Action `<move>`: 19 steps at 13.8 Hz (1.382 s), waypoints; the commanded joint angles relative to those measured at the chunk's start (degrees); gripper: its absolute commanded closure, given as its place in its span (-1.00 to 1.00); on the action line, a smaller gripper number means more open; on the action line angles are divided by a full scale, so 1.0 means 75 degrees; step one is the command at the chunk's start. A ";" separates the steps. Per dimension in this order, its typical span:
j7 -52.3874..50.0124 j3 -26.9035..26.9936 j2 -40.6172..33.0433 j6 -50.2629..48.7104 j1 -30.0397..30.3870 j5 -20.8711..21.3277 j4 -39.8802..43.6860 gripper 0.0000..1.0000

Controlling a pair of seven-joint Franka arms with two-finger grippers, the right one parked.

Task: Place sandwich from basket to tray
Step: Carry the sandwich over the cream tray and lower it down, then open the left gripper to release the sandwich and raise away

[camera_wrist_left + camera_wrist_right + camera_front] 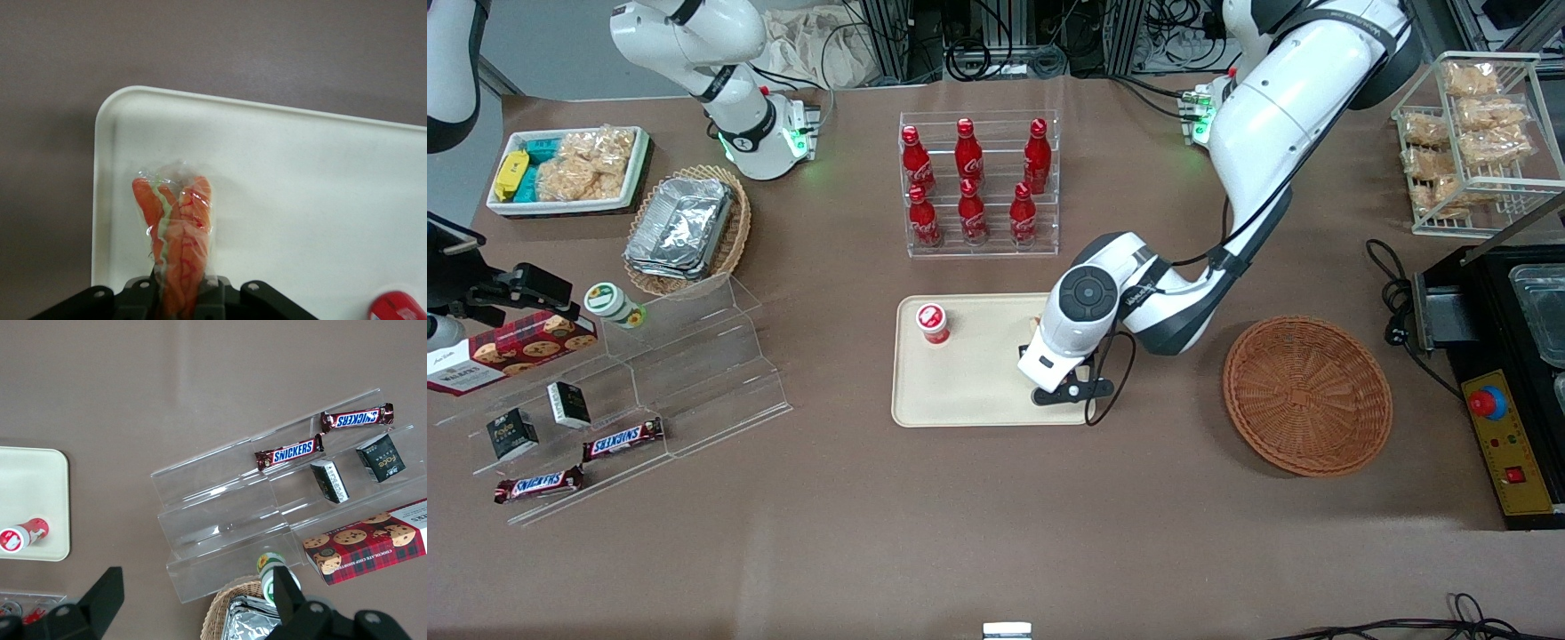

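Note:
The sandwich (175,227), wrapped in clear film with its orange and green filling showing, stands edge-up between the black fingers of my left gripper (180,293), which is shut on it. It hangs over one end of the cream tray (300,173), close to the tray's floor; I cannot tell whether it touches. From the front, the gripper (1054,360) is over the tray (969,396) at the end closest to the round reddish-brown basket (1307,396), and the wrist hides most of the sandwich. Nothing lies in the basket.
A small red-capped bottle (933,323) lies on the tray toward the parked arm's end. A clear rack of red cola bottles (976,182) stands farther from the front camera than the tray. A clear stepped display with snack bars (623,440) sits toward the parked arm's end.

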 commanded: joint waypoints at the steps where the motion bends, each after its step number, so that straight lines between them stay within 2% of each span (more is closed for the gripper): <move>1: -0.0569 -0.0001 0.0079 -0.0010 -0.0096 0.0299 0.0270 -0.68; 2: -0.0745 -0.0012 0.0032 -0.0021 -0.0096 0.0299 0.0293 -1.00; 4: -0.1272 -0.0012 -0.0283 -0.0045 -0.0108 0.0334 0.0282 -1.00; 8: -0.1999 -0.0001 -0.1653 -0.0746 -0.0003 0.0299 0.0282 -1.00; 13: -0.2212 -0.0024 -0.3025 -0.1766 0.0699 0.0170 0.0282 -1.00; 15: -0.1932 -0.0047 -0.3447 -0.1989 0.1237 -0.0191 0.0258 -1.00; 19: -0.0085 -0.0047 -0.4139 -0.2738 0.2093 -0.1058 0.0270 -1.00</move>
